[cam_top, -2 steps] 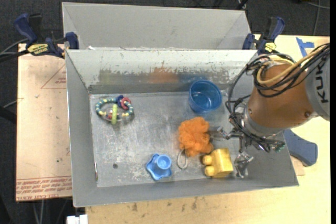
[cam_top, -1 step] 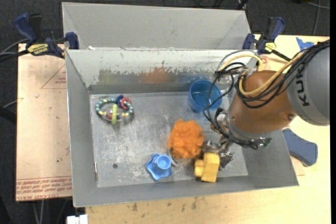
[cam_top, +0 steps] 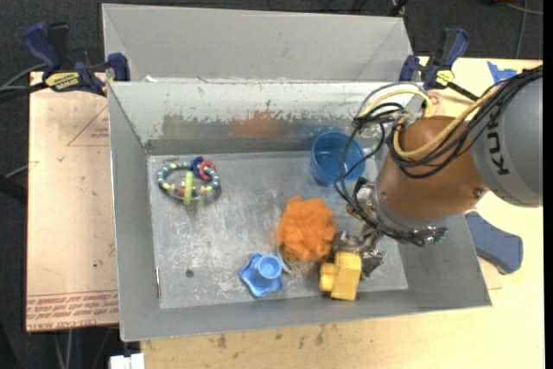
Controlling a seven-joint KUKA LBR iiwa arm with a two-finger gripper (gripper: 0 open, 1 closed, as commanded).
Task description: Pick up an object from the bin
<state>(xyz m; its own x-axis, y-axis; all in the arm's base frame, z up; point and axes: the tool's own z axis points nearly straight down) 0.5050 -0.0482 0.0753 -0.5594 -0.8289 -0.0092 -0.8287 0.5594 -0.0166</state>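
Gripper low in the bin's near right corner, at a yellow block

The gripper (cam_top: 365, 258) hangs under the arm's orange wrist cover (cam_top: 428, 177), down close to the floor of the grey bin (cam_top: 259, 99). The wrist hides its jaws, so I cannot tell whether they are open or closed, nor whether they have hold of anything. A yellow block (cam_top: 341, 277) lies just beside the jaws, on their left in the view and a little nearer the bin's front wall; whether it touches them is unclear. An orange fuzzy lump (cam_top: 305, 229) sits just beyond the block, left of the jaws and slightly farther back. A small blue flower-shaped piece (cam_top: 262, 274) lies farther left of the jaws. A blue cup (cam_top: 332, 156) stands behind the jaws near the back wall. A multicoloured ring toy (cam_top: 188, 181) lies well apart, far to their left.
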